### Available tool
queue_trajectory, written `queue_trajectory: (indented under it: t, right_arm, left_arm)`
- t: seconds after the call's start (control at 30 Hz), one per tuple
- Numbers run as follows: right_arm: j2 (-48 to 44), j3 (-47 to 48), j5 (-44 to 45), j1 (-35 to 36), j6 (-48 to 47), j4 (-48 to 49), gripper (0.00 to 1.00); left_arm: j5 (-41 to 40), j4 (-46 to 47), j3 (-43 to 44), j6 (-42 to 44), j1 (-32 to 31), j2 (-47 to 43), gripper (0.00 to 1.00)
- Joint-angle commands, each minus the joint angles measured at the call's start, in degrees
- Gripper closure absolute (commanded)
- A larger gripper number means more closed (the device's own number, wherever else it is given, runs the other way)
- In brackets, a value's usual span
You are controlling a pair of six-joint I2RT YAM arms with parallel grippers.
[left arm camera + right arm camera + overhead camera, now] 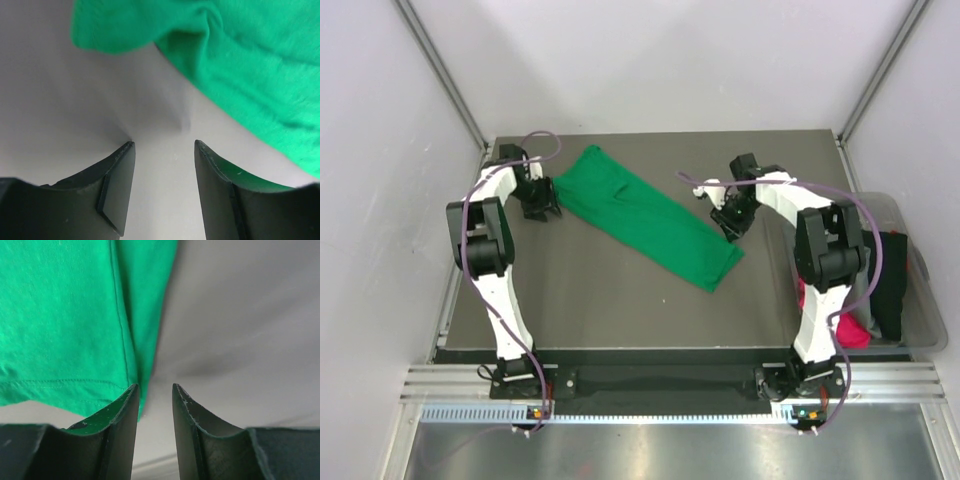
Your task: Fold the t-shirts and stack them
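Note:
One bright green t-shirt (645, 215) lies folded into a long strip, running diagonally across the dark table (600, 300) from back left to centre right. My left gripper (542, 208) sits just left of the strip's back end. In the left wrist view it (164, 144) is open, with bare table between its fingers and the green fabric (250, 65) ahead and to the right. My right gripper (730, 225) hovers at the strip's right edge. In the right wrist view it (155, 386) is open and holds nothing, and the shirt's hemmed edge (60, 315) lies ahead to the left.
A clear plastic bin (923, 335) stands off the table's right edge. It holds a black t-shirt (892, 280) and a magenta-pink t-shirt (850, 330). White walls enclose the table on three sides.

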Motion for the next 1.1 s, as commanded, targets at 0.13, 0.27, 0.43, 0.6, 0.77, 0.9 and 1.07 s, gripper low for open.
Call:
queue_trajectory:
  t: [0.13, 0.27, 0.43, 0.6, 0.77, 0.9, 1.07]
  right_arm:
    - [1.8, -2.9, -1.7, -1.3, -3.2, -3.9, 0.66]
    - [1.8, -5.7, -2.2, -1.7, -3.8, -4.4, 0.69]
    - [0.0, -8.4, -1.2, -2.8, -3.5, -2.1, 0.69]
    - [-3.6, -5.2, -2.8, -6.8, -1.9, -0.8, 0.69]
    - [-5.4, -2.2, -6.2, -7.1, -2.0, -2.9, 0.68]
    - [-4.3, -0.7, -11.4, -7.1, -2.5, -5.2, 0.65]
    - [-1.7, 1.5, -16.9, -7.0, -4.4, -8.8, 0.61]
  left_arm:
    - [3.0, 0.1, 7.9, -2.2, 2.4, 4.8, 0.44]
    - [2.5, 0.1, 11.0, -2.3, 2.5, 7.4, 0.44]
    - [2.1, -0.7, 14.4, -2.5, 2.4, 10.0, 0.45]
    - [2.5, -0.1, 12.4, -2.3, 2.5, 9.8, 0.45]
    - [1.9, 0.2, 11.6, -1.9, 2.4, 8.7, 0.45]
    - [1.9, 0.1, 11.7, -1.9, 2.4, 8.7, 0.45]
    - [1.6, -0.1, 11.7, -1.7, 2.5, 8.6, 0.45]
